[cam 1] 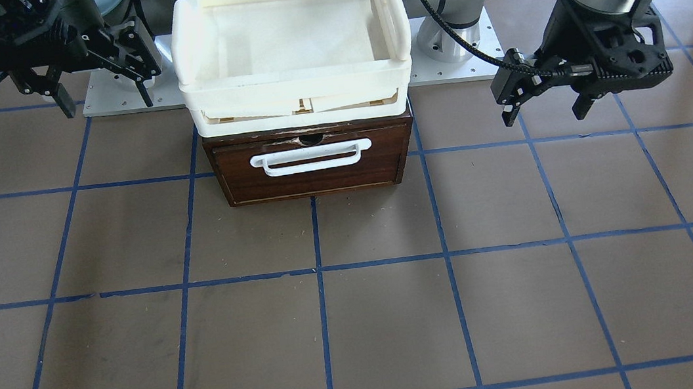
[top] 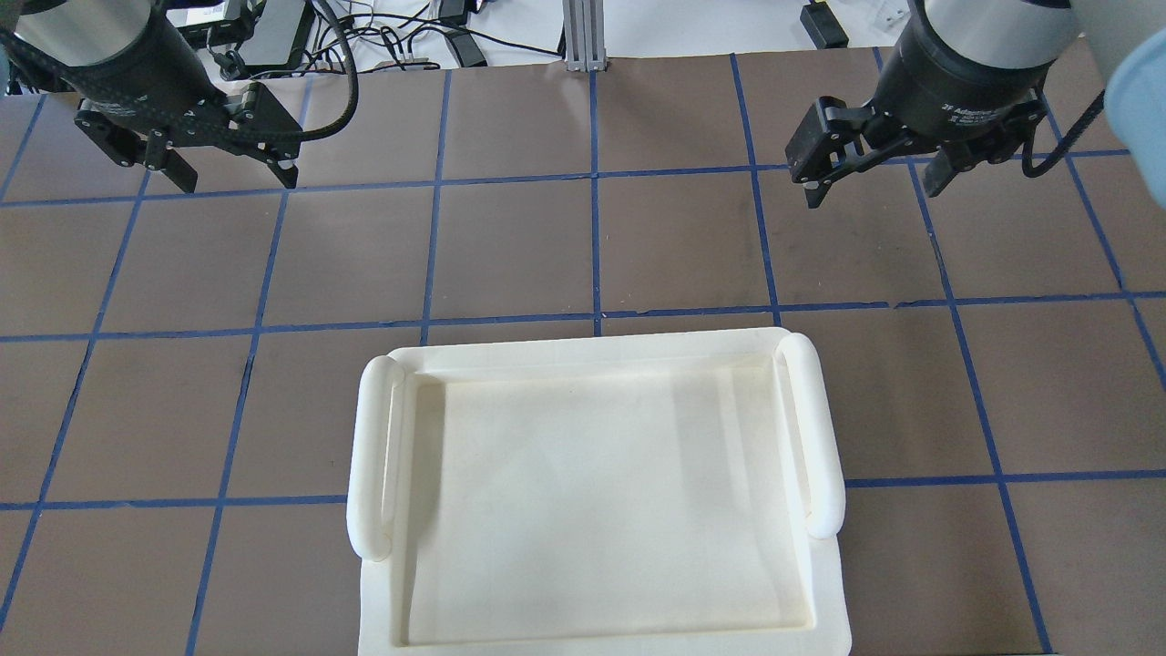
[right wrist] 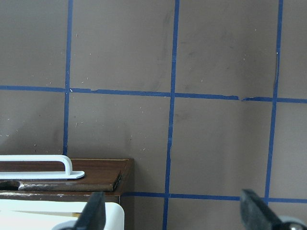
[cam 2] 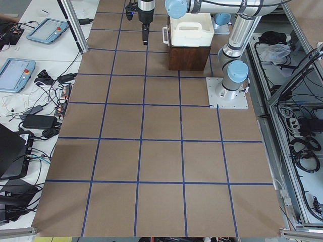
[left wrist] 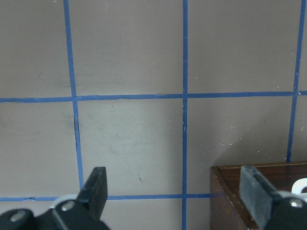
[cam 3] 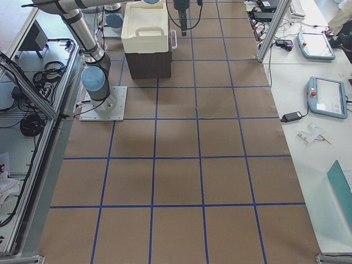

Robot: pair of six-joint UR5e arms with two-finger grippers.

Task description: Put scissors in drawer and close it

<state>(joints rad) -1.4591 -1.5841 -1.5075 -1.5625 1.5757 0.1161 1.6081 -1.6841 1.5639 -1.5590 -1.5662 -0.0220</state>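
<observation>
Seemingly shut, the drawer (cam 1: 318,181) sits centre-frame in the front-facing view, its white bar handle (cam 1: 310,158) running left to right. The scissors show in no view and are presumably inside. The left gripper (cam 1: 545,112), to its right, and the right gripper (cam 1: 107,99), at upper left, both hang spread and empty. Overhead, the cream tray (top: 592,355) hides the drawer entirely.
</observation>
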